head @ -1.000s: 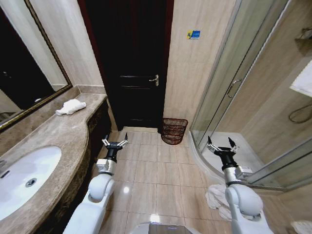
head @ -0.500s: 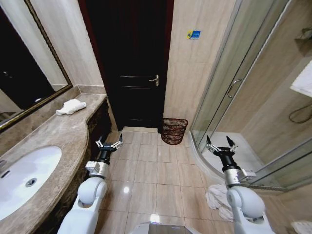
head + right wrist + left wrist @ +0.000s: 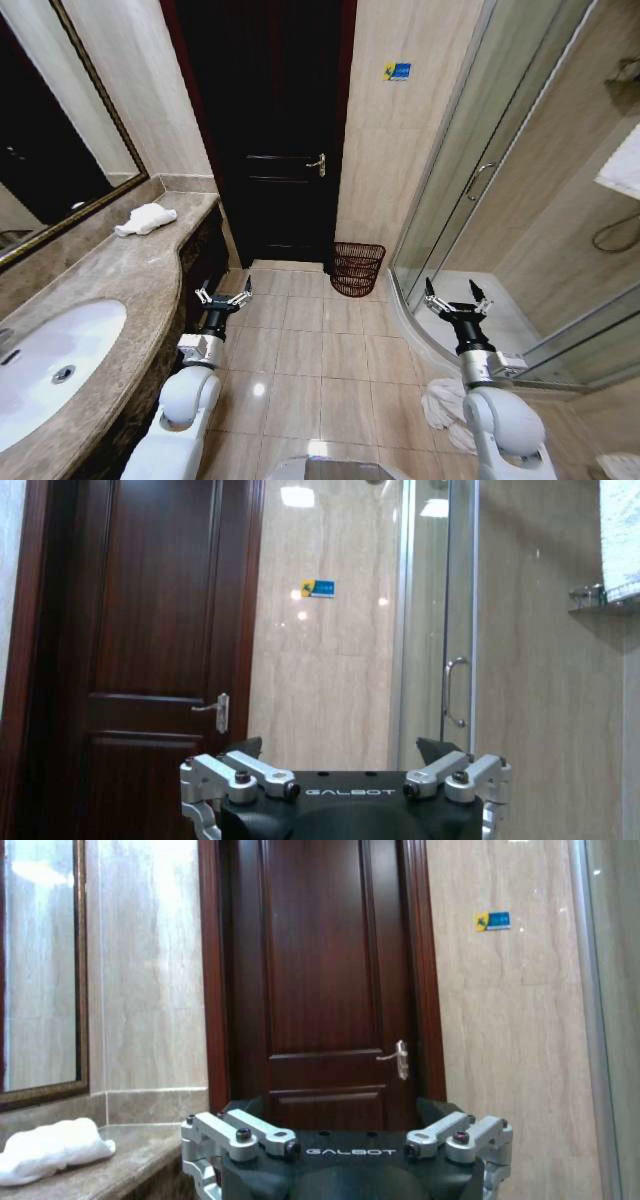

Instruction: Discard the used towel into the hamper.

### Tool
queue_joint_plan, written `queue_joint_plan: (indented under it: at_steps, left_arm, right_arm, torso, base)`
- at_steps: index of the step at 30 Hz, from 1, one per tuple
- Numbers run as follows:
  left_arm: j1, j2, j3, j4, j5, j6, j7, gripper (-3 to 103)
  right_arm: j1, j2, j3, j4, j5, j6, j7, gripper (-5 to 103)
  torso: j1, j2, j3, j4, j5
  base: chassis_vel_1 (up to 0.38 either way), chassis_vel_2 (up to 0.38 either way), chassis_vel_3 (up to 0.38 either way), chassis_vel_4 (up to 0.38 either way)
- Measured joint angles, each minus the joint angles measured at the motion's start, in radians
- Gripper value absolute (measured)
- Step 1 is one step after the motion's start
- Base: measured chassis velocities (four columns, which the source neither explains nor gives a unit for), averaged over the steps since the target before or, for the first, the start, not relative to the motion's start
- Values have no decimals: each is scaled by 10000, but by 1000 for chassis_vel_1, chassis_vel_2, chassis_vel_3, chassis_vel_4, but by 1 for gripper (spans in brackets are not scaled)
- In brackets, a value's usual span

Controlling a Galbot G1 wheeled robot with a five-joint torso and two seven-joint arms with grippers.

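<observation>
A crumpled white towel lies on the marble counter at the far end, under the mirror; the left wrist view has the towel on the counter's edge. A second white towel lies bunched on the floor beside my right arm. The hamper, a dark reddish-brown wicker basket, stands on the floor by the wall right of the door. My left gripper is open and empty next to the counter's front. My right gripper is open and empty near the shower's curb.
A dark wooden door is shut straight ahead. On the right stands a glass shower enclosure with a curved curb. A white sink is set in the counter at near left. Tiled floor lies between my arms.
My left gripper has drifted left, closer to the counter's front. The right gripper has barely moved.
</observation>
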State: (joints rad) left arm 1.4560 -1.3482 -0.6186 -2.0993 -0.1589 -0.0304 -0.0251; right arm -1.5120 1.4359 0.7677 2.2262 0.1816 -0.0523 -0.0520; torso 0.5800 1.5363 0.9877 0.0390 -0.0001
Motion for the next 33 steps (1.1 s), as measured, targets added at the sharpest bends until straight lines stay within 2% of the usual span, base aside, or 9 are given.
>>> queue_joint_plan:
  at_steps: [33]
  left_arm:
    - [-64, -40, 16, 281, 111, -45, 43, 100]
  right_arm:
    - [249, 25, -69, -435, 98, -234, 34, 100]
  torso:
    - [0, 0, 0, 0, 0]
  base:
    - [0, 0, 0, 0]
